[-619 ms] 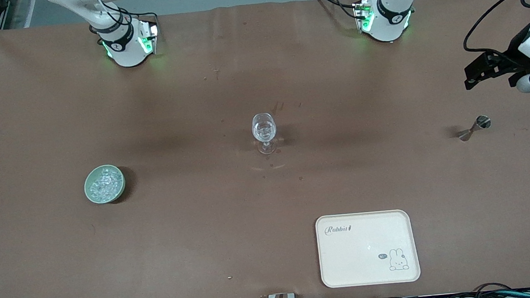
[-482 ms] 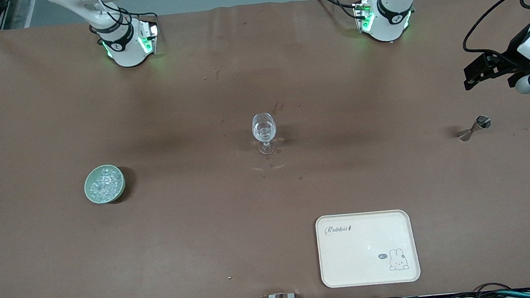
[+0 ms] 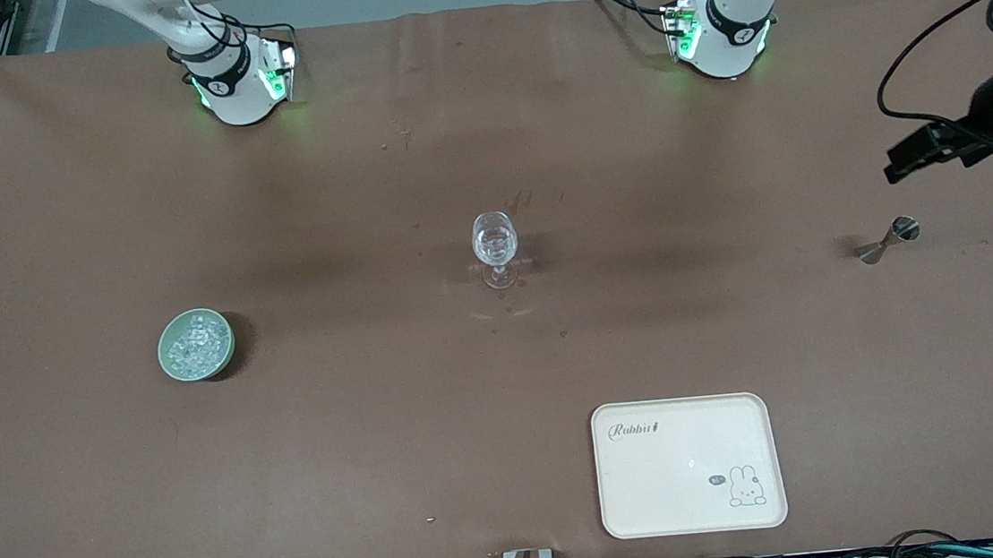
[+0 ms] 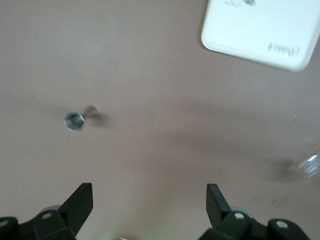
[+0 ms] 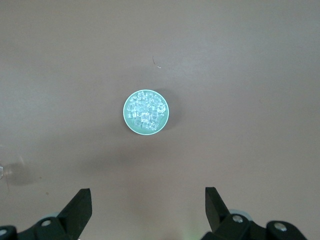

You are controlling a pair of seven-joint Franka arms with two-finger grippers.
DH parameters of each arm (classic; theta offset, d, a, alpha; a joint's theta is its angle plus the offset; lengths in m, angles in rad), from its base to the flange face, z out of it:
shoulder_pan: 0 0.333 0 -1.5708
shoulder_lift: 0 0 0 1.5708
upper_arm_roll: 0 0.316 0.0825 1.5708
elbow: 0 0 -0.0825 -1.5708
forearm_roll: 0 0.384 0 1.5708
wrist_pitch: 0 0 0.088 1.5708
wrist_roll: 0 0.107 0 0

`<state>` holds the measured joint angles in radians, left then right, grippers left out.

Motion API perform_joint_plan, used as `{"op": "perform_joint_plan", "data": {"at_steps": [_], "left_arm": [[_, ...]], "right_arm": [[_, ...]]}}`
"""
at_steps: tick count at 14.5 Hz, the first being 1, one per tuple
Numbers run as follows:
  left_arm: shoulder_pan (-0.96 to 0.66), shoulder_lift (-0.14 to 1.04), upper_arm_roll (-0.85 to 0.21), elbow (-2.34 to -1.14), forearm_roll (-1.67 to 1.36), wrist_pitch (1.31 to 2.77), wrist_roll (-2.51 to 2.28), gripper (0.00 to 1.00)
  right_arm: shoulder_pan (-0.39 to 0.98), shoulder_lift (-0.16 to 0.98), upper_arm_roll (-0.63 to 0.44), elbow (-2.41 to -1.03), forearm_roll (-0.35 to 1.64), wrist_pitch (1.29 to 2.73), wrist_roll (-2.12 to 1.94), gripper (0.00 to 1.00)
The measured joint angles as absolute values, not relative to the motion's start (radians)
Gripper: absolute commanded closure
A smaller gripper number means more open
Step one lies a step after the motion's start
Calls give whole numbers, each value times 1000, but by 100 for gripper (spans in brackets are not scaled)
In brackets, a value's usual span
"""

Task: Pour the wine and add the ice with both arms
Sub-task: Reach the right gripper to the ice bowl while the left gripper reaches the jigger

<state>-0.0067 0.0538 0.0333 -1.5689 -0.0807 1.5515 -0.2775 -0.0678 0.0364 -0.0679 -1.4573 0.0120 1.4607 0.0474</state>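
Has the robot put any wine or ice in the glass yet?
Not as far as I can see. The ice is all heaped in its green bowl, and the wineglass shows no wine. Nothing is in hand: the left gripper hangs open high over the metal jigger, the right gripper open high above the bowl. Pouring and icing are both left.

ice point(image 3: 195, 343) in bowl point(image 3: 170, 363), wineglass point(image 3: 495, 248) mid-table
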Motion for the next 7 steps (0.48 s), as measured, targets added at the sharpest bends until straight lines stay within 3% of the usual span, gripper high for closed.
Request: {"op": "perform_joint_plan", "data": {"at_steps": [3, 7], "left_arm": [[-5, 107, 173, -1570, -171, 1552, -425, 0], [-6, 210, 310, -1572, -296, 1554, -500, 0]], "right_arm": [[-66, 67, -64, -1507, 12, 1544, 47, 0], [-48, 159, -59, -1659, 12, 1764, 47, 0]]}}
